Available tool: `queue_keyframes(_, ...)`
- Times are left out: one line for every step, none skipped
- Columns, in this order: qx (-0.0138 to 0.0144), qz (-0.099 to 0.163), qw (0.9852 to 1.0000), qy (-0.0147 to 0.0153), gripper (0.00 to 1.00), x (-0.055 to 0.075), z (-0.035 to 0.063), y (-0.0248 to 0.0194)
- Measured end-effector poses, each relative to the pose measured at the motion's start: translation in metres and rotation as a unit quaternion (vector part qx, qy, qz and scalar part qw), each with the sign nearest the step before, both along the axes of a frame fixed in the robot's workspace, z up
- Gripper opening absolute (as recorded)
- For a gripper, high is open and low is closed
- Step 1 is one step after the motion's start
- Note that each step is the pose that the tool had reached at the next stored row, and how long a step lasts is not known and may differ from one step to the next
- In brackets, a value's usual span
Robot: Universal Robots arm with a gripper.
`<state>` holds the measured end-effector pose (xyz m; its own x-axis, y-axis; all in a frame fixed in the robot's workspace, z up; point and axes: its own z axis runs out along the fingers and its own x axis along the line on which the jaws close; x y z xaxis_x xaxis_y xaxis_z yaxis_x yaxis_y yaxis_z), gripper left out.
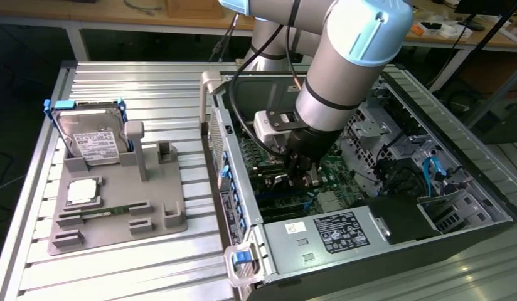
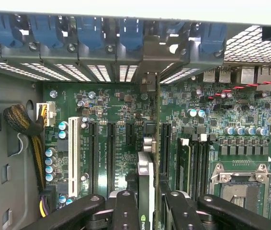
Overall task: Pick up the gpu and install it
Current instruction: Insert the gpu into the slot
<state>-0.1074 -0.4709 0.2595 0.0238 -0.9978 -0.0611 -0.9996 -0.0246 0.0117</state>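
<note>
Gripping the gpu [image 2: 145, 184] edge-on, my pincer [image 2: 145, 206] is closed on it, with the dark fingers [image 2: 125, 211] against both flat faces of the card. From the wrist, the card is a narrow strip with a silvery edge. It stands upright over the green motherboard [image 2: 126, 108], between two of the long black slots [image 2: 111, 153]. I cannot tell whether its lower edge touches the board. Its far end points at the row of blue latches [image 2: 130, 31] along the case wall. A white slot [image 2: 73, 153] lies beyond the black ones on one side, and the processor socket [image 2: 241, 184] lies on the other.

In the exterior view, my pincer [image 1: 296, 175] is down inside the open computer case [image 1: 459, 144], which fills the three o'clock half of the scene. The labelled power supply [image 1: 334, 232] is at six o'clock from my wrist.

Well apart, at nine o'clock on the ribbed bench [image 1: 116, 276], sits a grey holder [image 1: 116, 235]. The hard drive [image 1: 91, 141] stands in it toward eleven o'clock (silver, with its label facing out), and a slim green stick [image 1: 103, 213] lies nearer the holder's middle.
</note>
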Motion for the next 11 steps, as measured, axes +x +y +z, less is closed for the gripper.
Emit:
queue_keyframes(0.0000, 0.000, 1.0000, 0.0000, 0.27, 0.0000, 0.0000, 0.0000)
queue_keyframes(0.0000, 0.000, 1.0000, 0.0000, 0.27, 0.0000, 0.0000, 0.0000)
queue_keyframes(0.0000, 0.000, 1.0000, 0.0000, 0.27, 0.0000, -0.0003, 0.0000)
queue_keyframes(-0.0002, 0.000, 1.0000, 0.0001, 0.27, 0.0000, -0.0009, 0.0000)
queue_keyframes(-0.0005, 0.000, 1.0000, 0.0003, 0.27, 0.0000, -0.0017, -0.0001)
queue_keyframes(-0.0006, 0.000, 1.0000, 0.0003, 0.27, -0.0001, -0.0027, -0.0001)
queue_keyframes(-0.0005, 0.000, 1.0000, 0.0003, 0.27, -0.0001, -0.0035, -0.0001)
queue_keyframes(-0.0003, 0.000, 1.0000, 0.0002, 0.27, -0.0001, -0.0043, -0.0001)
queue_keyframes(-0.0002, 0.000, 1.0000, 0.0002, 0.27, 0.0000, -0.0046, 0.0000)
queue_keyframes(-0.0002, 0.000, 1.0000, 0.0001, 0.27, 0.0000, -0.0048, 0.0000)
queue_keyframes(-0.0002, 0.000, 1.0000, 0.0001, 0.27, 0.0000, -0.0049, 0.0000)
